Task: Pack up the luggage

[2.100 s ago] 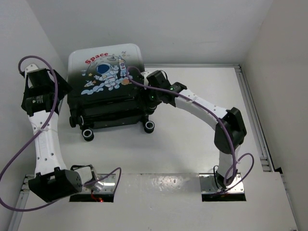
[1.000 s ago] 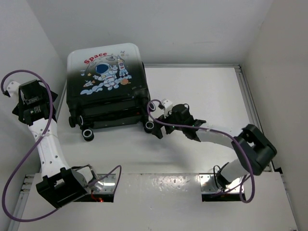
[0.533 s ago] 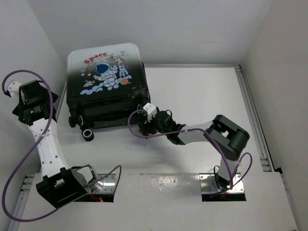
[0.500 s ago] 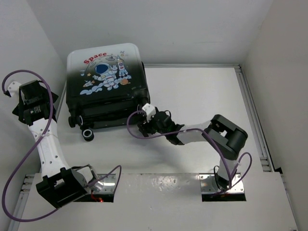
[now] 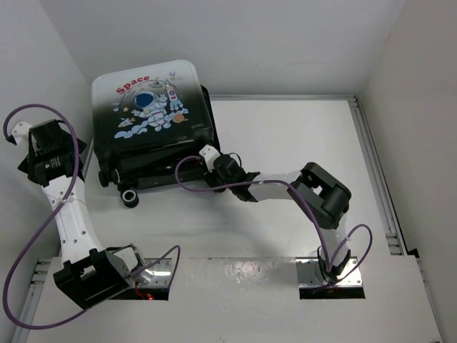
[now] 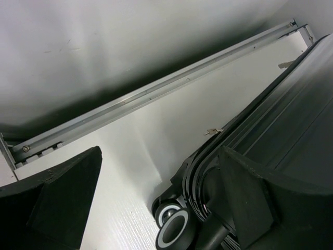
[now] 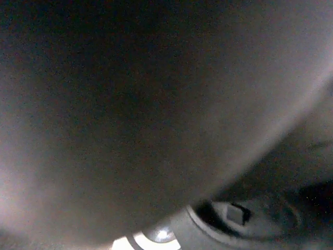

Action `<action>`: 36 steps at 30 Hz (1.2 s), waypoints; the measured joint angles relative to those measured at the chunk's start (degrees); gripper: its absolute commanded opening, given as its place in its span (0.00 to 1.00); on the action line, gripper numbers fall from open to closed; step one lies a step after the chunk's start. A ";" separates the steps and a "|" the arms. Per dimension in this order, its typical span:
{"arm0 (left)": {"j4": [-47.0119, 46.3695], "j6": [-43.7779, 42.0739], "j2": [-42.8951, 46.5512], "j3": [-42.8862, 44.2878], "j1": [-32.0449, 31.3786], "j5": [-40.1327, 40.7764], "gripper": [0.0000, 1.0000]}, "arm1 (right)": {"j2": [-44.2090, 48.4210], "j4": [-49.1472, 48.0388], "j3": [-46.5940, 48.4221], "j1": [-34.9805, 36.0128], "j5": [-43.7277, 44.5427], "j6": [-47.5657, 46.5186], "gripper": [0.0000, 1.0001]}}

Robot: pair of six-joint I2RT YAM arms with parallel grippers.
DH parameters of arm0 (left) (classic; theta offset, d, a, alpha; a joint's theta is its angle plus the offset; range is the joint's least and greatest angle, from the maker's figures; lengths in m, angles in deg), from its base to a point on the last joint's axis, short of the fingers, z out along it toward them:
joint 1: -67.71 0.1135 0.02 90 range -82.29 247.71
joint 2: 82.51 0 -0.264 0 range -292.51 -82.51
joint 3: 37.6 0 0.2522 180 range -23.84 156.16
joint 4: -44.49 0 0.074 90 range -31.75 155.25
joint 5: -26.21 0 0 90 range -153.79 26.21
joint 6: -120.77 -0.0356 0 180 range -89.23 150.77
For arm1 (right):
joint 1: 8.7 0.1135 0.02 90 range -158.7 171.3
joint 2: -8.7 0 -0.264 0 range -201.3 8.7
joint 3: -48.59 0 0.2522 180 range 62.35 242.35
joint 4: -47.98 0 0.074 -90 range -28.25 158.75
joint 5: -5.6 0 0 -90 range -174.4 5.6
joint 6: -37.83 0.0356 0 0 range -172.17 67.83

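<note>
Black and blurred against the shell, the right gripper (image 5: 214,168) presses the luggage (image 5: 146,114) at its lower right corner; its grip cannot be told. The luggage has slid toward the upper left on the counter (image 5: 300,136), likely repositioning. Nearby, the left gripper (image 6: 158,182) hangs wide open.

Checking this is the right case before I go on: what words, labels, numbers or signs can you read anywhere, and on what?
"Space": red letters on the white top of the white-to-black hard-shell suitcase, above the cartoon astronaut.
Any finer marks in the print: too small to read.
Both wrist views: no text.
</note>
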 measured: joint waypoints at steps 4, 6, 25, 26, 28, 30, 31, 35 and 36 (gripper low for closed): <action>0.35 0.02 0.00 0.00 0.00 0.22 0.99 | 1.88 3.19 -2.10 -0.04 -1.16 -0.17 0.52; 0.42 0.04 0.00 0.00 0.00 0.24 0.99 | 2.80 3.28 -3.19 -0.13 -1.79 -0.17 0.44; 1.18 0.31 -1.27 0.61 0.00 -0.68 0.99 | 10.23 13.94 -6.01 -17.38 -7.48 5.90 0.00; 1.16 0.37 -1.40 0.66 0.00 -0.87 0.99 | 10.49 14.62 -5.95 -18.34 -7.65 7.10 0.00; 1.20 0.55 -1.51 0.66 0.00 -1.36 0.99 | 11.10 16.44 -6.01 -21.14 -10.10 10.36 0.00; 1.20 0.70 -1.62 0.66 0.00 -1.92 0.99 | 12.26 17.35 -6.84 -23.89 -11.17 10.67 0.00; 1.18 0.72 -1.66 0.66 0.00 -2.23 0.99 | 13.18 17.73 -7.69 -25.46 -11.45 10.40 0.00; 1.03 0.24 -1.95 0.66 0.00 -5.84 0.99 | 17.57 19.91 -11.34 -33.57 -13.86 6.91 0.00; 0.79 -0.39 -2.01 0.66 0.00 -7.74 0.99 | 18.10 20.83 -11.45 -35.89 -14.21 6.01 0.00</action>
